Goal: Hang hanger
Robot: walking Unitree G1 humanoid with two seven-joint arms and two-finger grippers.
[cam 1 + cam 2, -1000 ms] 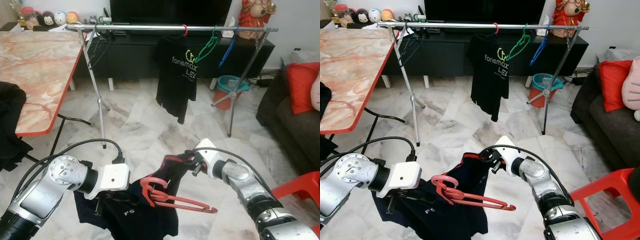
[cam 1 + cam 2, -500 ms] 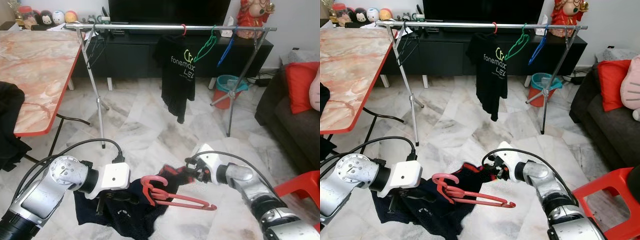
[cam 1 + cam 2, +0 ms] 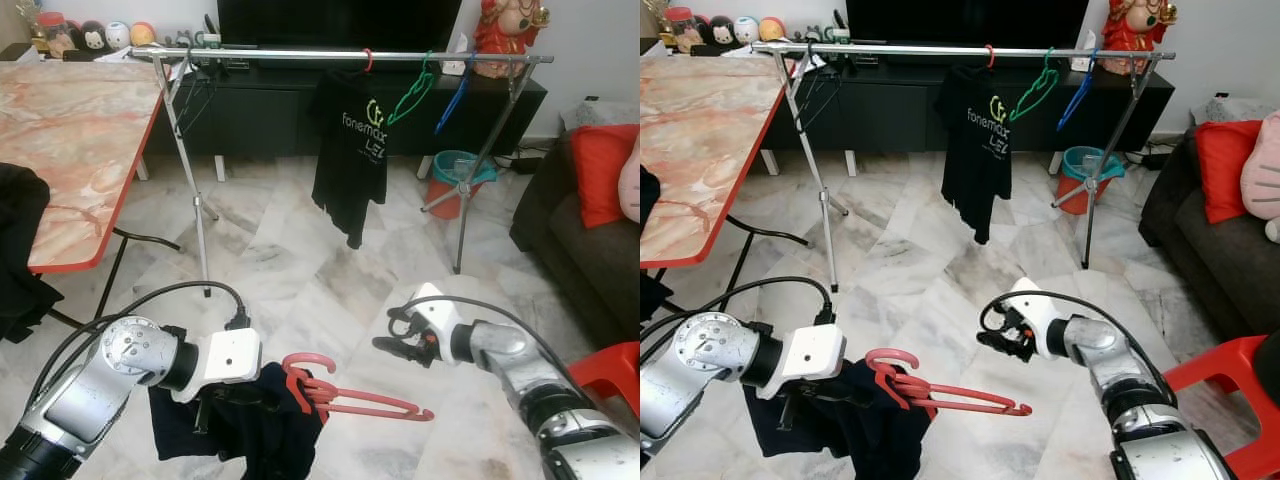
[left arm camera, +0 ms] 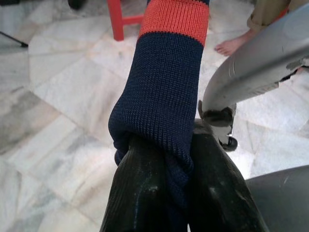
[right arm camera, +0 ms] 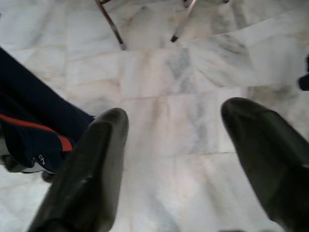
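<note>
Gripping a navy garment (image 3: 240, 425) low over the marble floor, the left gripper (image 3: 232, 398) also carries the red hanger (image 3: 345, 395), well short of the rail (image 3: 340, 55). Its wrist view shows fingers (image 4: 145, 193) clenched on navy knit. The right gripper (image 5: 176, 159) is spread, empty; it should likely steady the hook before lifting.

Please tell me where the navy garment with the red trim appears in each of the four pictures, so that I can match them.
Left eye view: navy garment hangs at the bottom, under the left gripper.
Right eye view: bottom left, beside the red hanger.
Left wrist view: centre, pinched between the black fingers.
Right wrist view: at one edge, beyond the open right gripper.
Shared landmark: the marble floor.
</note>
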